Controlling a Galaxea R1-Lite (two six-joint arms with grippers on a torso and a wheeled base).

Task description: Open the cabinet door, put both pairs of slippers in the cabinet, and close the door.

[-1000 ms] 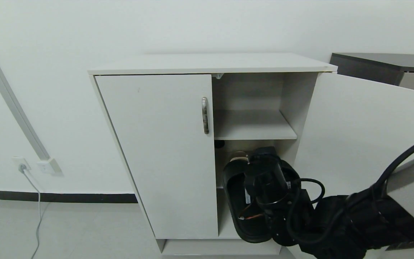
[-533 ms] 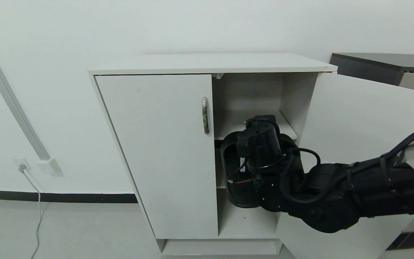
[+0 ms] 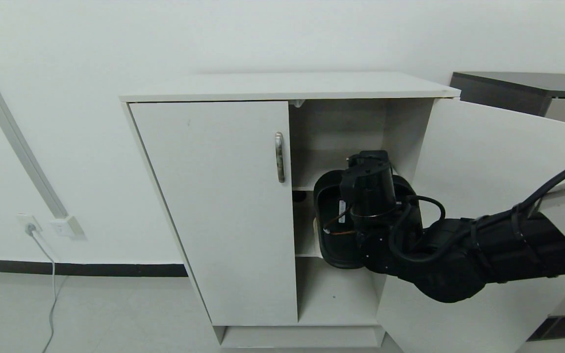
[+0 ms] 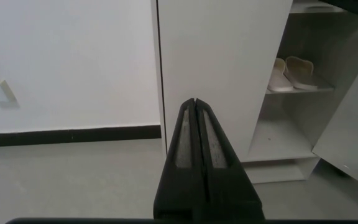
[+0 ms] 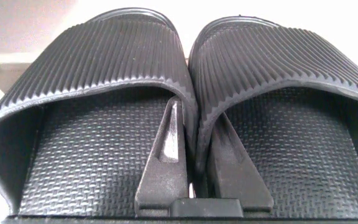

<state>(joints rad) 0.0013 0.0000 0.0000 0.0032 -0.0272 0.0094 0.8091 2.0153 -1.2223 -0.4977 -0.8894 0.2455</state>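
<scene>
Here's the right gripper (image 5: 196,124) pinched on the black slippers (image 3: 329,220), clamping the two inner side walls together. The pair hangs in the mouth of the cabinet (image 3: 282,86), beside the swung-out right door (image 3: 483,162). Toes lead and heels sit back at the wrist. The long axis runs into the cabinet, tipped toe-up, I think, though the arm makes the angle hard to judge. To do this well: level the pair, clear the edge of the upper shelf (image 3: 312,169), slide straight in, soles down, then let go. The beige slippers (image 4: 291,73) sit on the middle shelf (image 4: 300,89), so mind them. The left gripper (image 4: 194,109) is closed on nothing, out before the shut left door (image 3: 214,206).
</scene>
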